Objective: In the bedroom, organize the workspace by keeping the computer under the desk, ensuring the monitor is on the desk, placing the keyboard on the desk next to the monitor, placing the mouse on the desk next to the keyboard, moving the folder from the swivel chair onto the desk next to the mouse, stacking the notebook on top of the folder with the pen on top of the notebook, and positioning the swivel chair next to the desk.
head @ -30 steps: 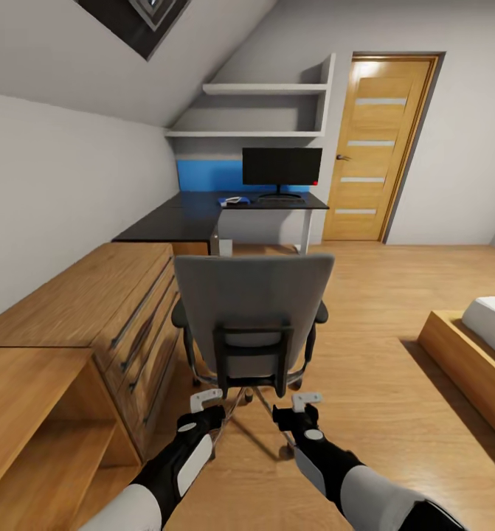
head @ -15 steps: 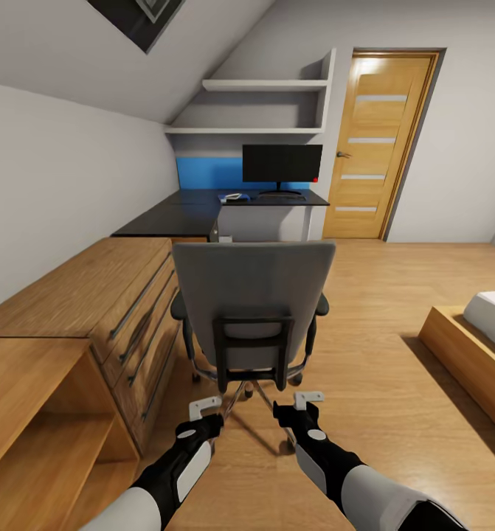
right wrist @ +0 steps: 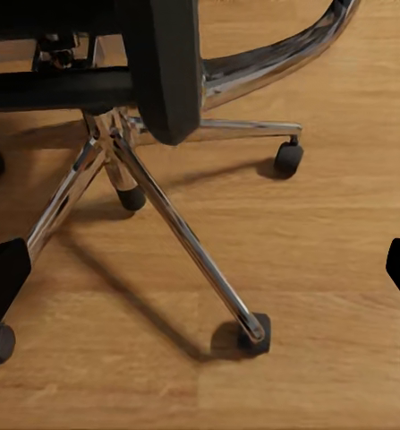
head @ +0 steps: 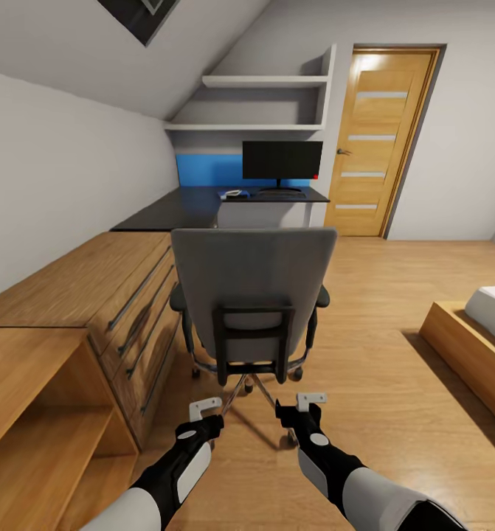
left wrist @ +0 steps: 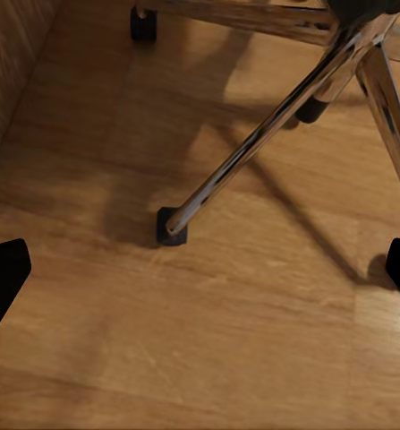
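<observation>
The grey swivel chair stands with its back to me in the middle of the wood floor, short of the black desk. The monitor stands on the desk's far end. Beside it lies the blue folder with a pale notebook on it. Keyboard, mouse and pen are too small to tell, and the computer is hidden. My left gripper and right gripper hang open just behind the chair's chrome base, touching nothing. A caster lies ahead of the left gripper.
An oak dresser and open shelf unit run along the left, close to the chair. A bed frame sits at the right. The oak door is beside the desk. Bare floor lies right of the chair.
The camera has moved: the chair now stands higher and slightly larger in the picture, and the desk top looks flatter. Both grippers hold the same open pose.
</observation>
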